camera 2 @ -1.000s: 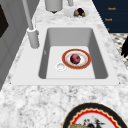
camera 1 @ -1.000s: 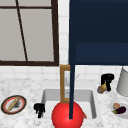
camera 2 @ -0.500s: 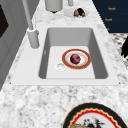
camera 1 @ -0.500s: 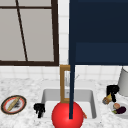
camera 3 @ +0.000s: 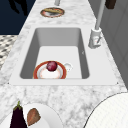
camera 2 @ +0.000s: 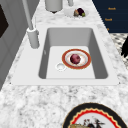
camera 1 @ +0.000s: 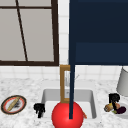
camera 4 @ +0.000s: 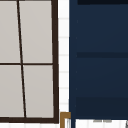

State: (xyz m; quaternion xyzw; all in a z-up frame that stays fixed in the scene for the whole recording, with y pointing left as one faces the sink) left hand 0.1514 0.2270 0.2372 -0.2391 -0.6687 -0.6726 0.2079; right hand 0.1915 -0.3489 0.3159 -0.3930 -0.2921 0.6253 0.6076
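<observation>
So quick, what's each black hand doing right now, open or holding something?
Left hand: over the counter left of the sink; fingers cannot be told.
Right hand: above the vegetables; grip cannot be told.

White sink [camera 3: 27, 52], plum [camera 3: 51, 66] on red-rimmed plate [camera 3: 40, 72], faucet [camera 3: 95, 37], eggplant [camera 3: 17, 117]

No legible text, label, brand or number anywhere. Patterned plate [camera 2: 96, 118], 6 o'clock in left side view, bears decoration only, not readable lettering.
</observation>
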